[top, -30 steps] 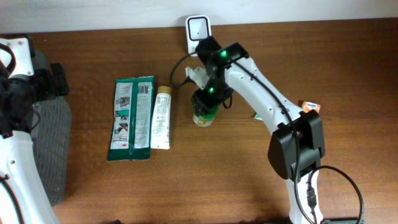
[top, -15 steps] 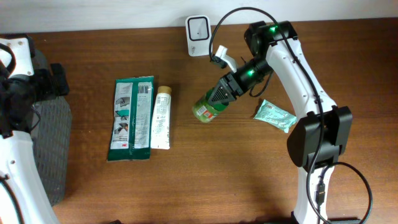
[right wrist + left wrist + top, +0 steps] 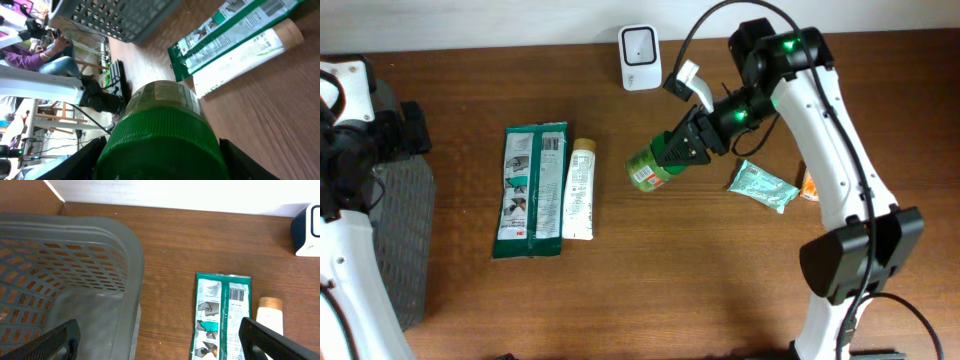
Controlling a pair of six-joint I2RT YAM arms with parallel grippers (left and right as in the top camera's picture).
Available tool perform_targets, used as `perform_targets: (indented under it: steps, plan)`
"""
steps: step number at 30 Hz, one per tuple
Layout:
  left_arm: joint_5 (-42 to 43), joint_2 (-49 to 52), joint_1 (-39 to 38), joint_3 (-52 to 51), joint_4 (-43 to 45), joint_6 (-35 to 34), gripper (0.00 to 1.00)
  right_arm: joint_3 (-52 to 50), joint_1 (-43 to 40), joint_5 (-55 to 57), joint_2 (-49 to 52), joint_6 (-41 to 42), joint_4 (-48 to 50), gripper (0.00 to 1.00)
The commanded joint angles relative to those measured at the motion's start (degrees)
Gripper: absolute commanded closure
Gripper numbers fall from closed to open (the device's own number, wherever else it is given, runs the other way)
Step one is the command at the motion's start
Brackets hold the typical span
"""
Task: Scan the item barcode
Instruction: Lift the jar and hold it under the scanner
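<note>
Glossy green plastic jar [image 3: 650, 168], wooden table [image 3: 650, 285]

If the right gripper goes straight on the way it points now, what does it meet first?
Probably the bare table top past the white tube: the green jar held in the right gripper would reach it first, though how high the jar is carried is unclear.

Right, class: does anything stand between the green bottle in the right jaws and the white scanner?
Nothing visible does. Only bare table lies between the green bottle, held by the right gripper, and the white scanner. The wipes pack and teal sachet lie off to either side.
</note>
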Motion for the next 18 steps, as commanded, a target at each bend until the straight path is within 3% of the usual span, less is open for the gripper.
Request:
perform_targets:
  steps: [1,15,18]
  plan:
    - [0.6,0.0,0.3,0.2,0.1,0.9,0.01,1.2,-0.1,-5.0,-1.6,-0.8,-0.5,0.4]
    - [0.6,0.0,0.3,0.2,0.1,0.9,0.01,1.2,0.0,-4.0,-1.6,-0.7,1.8,0.41]
    - [0.6,0.0,0.3,0.2,0.1,0.9,0.01,1.2,1.2,4.0,-1.6,6.7,7.8,0.41]
